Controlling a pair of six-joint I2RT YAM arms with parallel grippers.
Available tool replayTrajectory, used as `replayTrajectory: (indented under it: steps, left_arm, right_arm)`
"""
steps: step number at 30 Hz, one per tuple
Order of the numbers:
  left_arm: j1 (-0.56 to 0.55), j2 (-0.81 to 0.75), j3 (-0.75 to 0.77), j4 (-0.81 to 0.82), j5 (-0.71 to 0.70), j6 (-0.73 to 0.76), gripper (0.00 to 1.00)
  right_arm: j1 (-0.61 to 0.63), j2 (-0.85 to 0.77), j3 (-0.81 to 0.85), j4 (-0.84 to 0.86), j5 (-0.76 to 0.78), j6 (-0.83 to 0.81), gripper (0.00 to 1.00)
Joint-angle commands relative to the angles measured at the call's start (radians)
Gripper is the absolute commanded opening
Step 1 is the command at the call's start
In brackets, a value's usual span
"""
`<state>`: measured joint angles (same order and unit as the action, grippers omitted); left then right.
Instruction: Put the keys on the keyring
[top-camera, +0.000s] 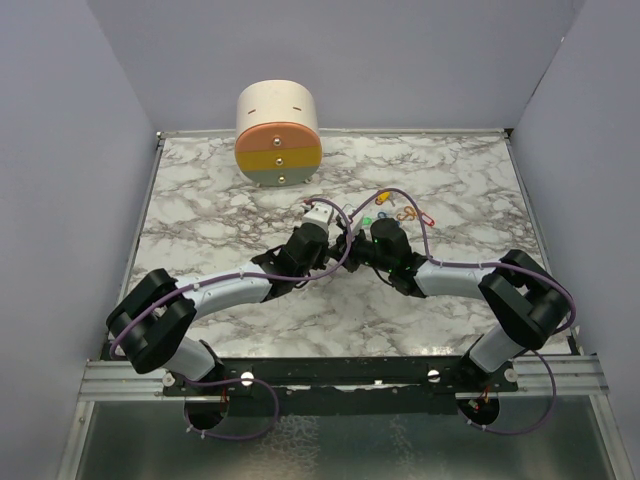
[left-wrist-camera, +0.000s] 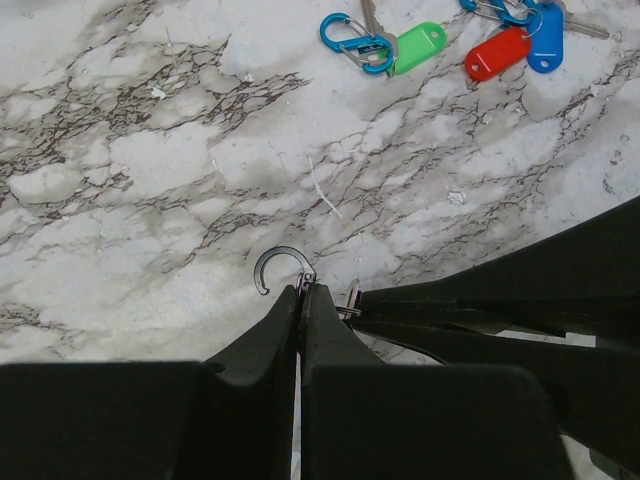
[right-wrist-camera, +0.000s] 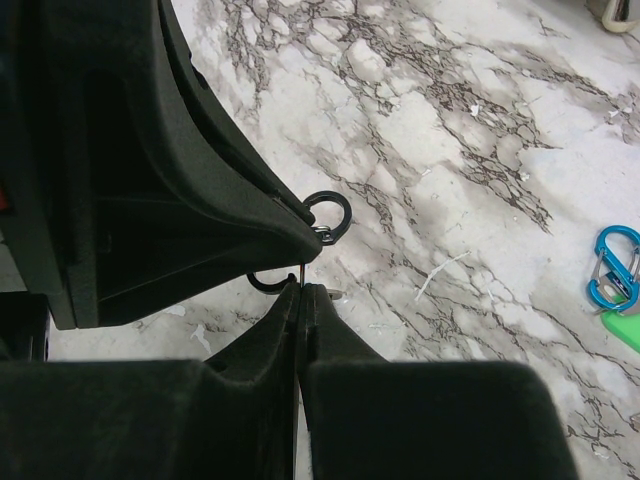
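On marbled desk (top-camera: 200, 200): left claw (left-wrist-camera: 300, 300) is closed on dark open keyring (left-wrist-camera: 283, 249); right claw (right-wrist-camera: 302, 295) is shut just beside, grip contents undetermined; keys (left-wrist-camera: 420, 47) are laid beyond, apart from keyring.

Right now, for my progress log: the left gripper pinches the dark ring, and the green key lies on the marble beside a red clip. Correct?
Wrong on the clip: the left wrist view shows it blue. So: the left gripper pinches the dark ring, and the green key lies on the marble beside a blue clip.
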<state>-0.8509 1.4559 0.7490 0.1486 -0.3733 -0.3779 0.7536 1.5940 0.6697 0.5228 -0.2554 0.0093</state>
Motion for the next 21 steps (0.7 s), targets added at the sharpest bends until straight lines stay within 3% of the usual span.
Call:
replayTrajectory:
  steps: [1,21]
  left_arm:
    - [0.0,0.002,0.001,0.031,0.022,-0.009,0.0]
    - [0.009,0.028,0.039,0.037,0.017,0.004,0.0]
  right_arm:
    - [0.01,-0.004,0.021,0.0,-0.008,-0.014,0.01]
    - [0.021,0.008,0.029,-0.007,-0.036,-0.025,0.01]
